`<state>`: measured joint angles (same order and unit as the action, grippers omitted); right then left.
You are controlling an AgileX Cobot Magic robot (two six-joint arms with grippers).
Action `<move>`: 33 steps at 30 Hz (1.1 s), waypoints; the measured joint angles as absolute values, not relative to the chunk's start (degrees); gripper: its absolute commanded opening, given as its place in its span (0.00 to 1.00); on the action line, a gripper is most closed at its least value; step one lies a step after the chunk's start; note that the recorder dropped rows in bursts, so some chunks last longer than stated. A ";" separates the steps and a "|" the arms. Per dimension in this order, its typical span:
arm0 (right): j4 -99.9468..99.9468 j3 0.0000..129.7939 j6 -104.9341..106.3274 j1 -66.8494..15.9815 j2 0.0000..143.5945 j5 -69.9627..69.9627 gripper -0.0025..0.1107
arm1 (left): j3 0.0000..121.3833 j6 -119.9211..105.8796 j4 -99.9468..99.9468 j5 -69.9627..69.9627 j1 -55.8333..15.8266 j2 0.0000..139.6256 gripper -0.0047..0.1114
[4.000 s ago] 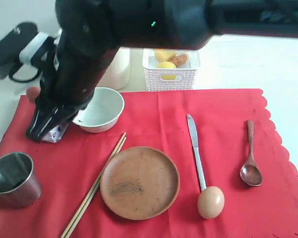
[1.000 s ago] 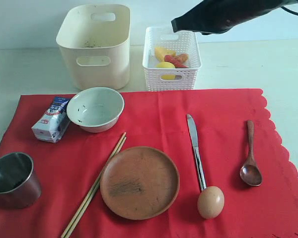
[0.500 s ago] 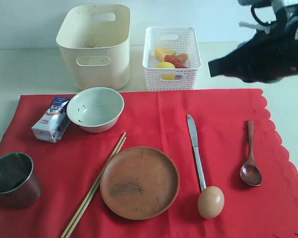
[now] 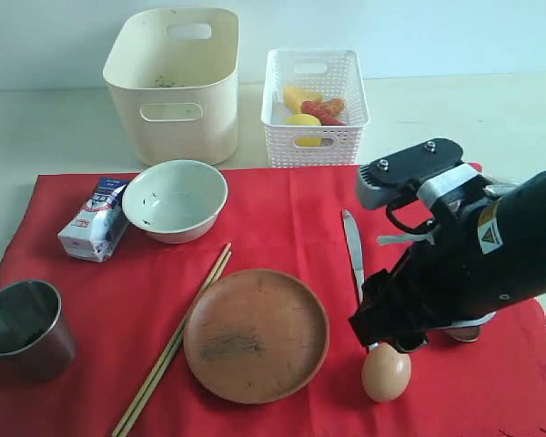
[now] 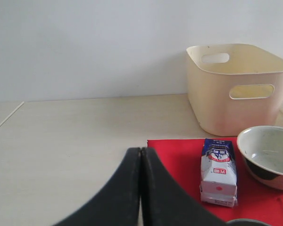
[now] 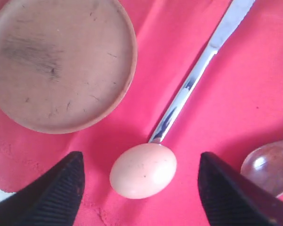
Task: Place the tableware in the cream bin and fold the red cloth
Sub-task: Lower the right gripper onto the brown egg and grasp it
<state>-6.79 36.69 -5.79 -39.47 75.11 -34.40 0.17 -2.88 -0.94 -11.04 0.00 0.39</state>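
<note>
Two ribbed black pincer fingers (image 6: pixel 52 193) flank a smooth oval egg (image 6: pixel 143 170).

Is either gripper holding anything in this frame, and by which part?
Nothing is held. The right gripper hangs open with its jaws either side of the egg, not touching it; the left gripper is shut on nothing.

Egg boxed in: the right gripper (image 6: pixel 139 160) hangs wide open over the egg (image 6: pixel 143 170), with a strip of bare red cloth (image 6: pixel 99 150) showing between the egg and each finger. Behind the egg in the exterior view, the metal knife (image 6: pixel 188 84) touches it with its handle end. The round brown wooden plate (image 6: pixel 56 61) lies near on the egg's left, the dark wooden spoon (image 6: pixel 268 165) near on its right. In front of the egg only cloth shows.
</note>
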 measured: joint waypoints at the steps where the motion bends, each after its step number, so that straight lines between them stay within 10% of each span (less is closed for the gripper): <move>1: -6.79 36.23 -5.78 -39.47 75.11 -34.40 0.61 | 0.17 -2.88 -0.94 -11.04 0.00 0.39 0.05; 21: -11.82 31.52 -0.77 -41.24 91.35 -22.42 0.59 | 0.17 -2.88 -0.94 -11.04 0.00 0.39 0.05; 33: -11.82 31.52 0.69 -41.24 93.39 -21.67 0.10 | 0.17 -2.88 -0.94 -11.04 0.00 0.39 0.05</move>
<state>-11.82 31.52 0.69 -41.24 93.39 -21.67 0.17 -2.88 -0.94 -11.04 0.00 0.39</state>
